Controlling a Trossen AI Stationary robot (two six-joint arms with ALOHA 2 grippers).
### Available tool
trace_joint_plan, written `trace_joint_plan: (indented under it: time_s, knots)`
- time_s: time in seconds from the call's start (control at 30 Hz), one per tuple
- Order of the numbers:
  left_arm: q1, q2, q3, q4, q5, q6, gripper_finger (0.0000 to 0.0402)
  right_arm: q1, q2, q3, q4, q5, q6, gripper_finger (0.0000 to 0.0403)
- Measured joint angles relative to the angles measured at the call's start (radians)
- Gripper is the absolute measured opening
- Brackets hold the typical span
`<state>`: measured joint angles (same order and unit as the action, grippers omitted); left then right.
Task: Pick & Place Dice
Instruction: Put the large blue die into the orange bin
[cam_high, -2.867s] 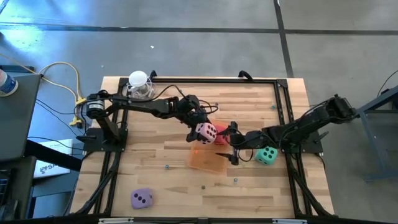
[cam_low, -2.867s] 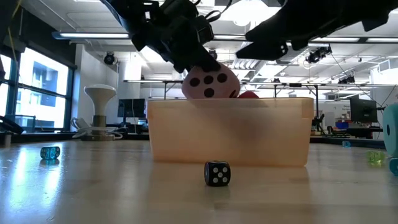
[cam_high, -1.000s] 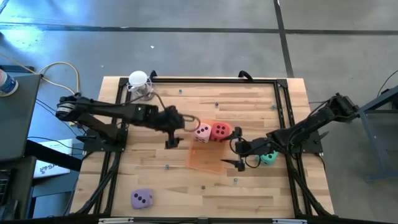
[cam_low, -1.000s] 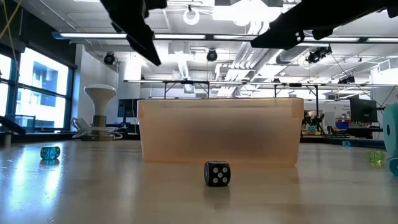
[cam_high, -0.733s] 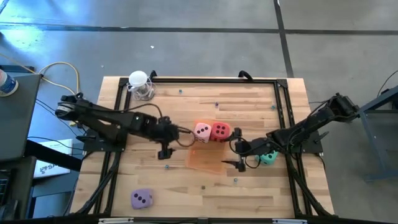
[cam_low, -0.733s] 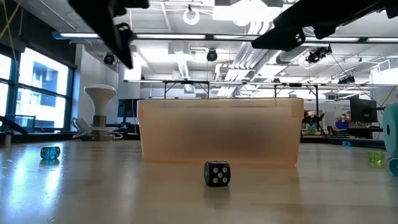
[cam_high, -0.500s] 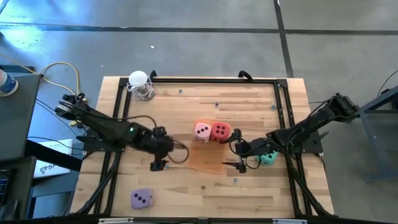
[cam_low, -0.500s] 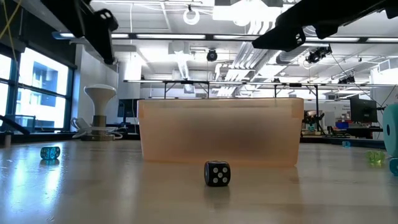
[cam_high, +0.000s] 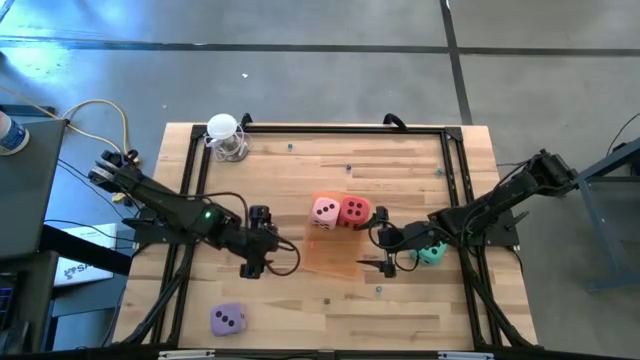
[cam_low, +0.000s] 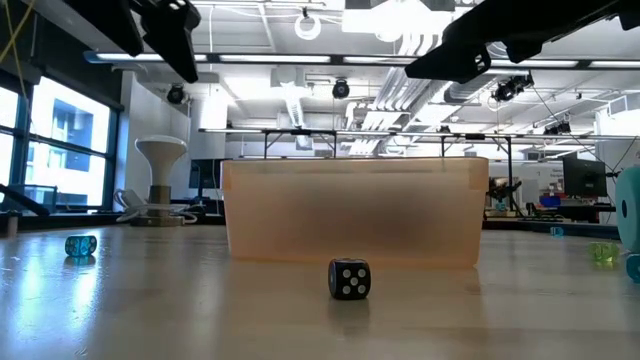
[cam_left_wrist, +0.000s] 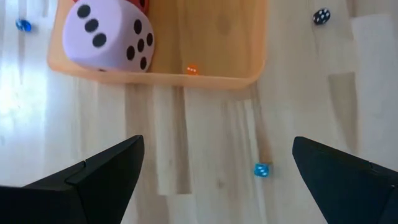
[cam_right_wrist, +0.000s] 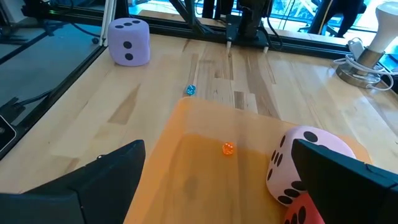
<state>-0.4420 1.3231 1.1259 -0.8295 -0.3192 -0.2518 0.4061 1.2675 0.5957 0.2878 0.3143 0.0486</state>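
Note:
The pink die (cam_high: 325, 211) and the red die (cam_high: 354, 211) sit side by side on the floor of the translucent orange tray (cam_high: 330, 255), at its far end. The teal die (cam_high: 433, 254) rests on the table, partly under the right arm. The lilac die (cam_high: 227, 320) lies near the table's near-left corner. My left gripper (cam_high: 262, 242) is open and hangs left of the tray, facing it, with the pink die (cam_left_wrist: 106, 34) ahead. My right gripper (cam_high: 379, 247) is open at the tray's right side, looking across the tray (cam_right_wrist: 199, 162) toward the lilac die (cam_right_wrist: 129, 42).
Tiny dice lie about: an orange one (cam_left_wrist: 192, 70) inside the tray, a blue one (cam_left_wrist: 262, 170) and a black one (cam_low: 349, 279) on the table. A white lamp-like object (cam_high: 224, 135) stands at the far-left corner. A dark frame edges the table.
My left gripper, which earlier held the pink die over the tray, has left it inside beside the red die. Over the last second it has drawn back from the tray toward the table's near-left. The right arm has stayed still.

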Motion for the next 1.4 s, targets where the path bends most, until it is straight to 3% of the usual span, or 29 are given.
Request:
trace_joint_plan:
  time_s: [0.43,0.9,1.03,1.2,1.4]
  knots:
    - [0.023,0.0,0.0,0.079,0.003,0.044,0.0399,0.0,0.0,0.0,0.0,-0.003,0.007,0.0397]
    - [0.023,0.0,0.0,0.309,0.006,0.043,0.0399,0.0,0.0,0.0,0.004,-0.006,0.026,0.0397]
    - [0.023,0.0,0.0,0.379,0.006,0.043,0.0399,-0.001,0.0,0.0,0.076,-0.094,0.175,0.0397]
    - [0.023,0.0,0.0,0.45,0.005,0.043,0.0399,0.0,0.0,0.0,0.075,-0.236,0.193,0.0397]
    - [0.023,0.001,0.0,0.507,0.004,0.043,0.0399,0.0,0.0,0.0,0.068,-0.272,0.192,0.0397]
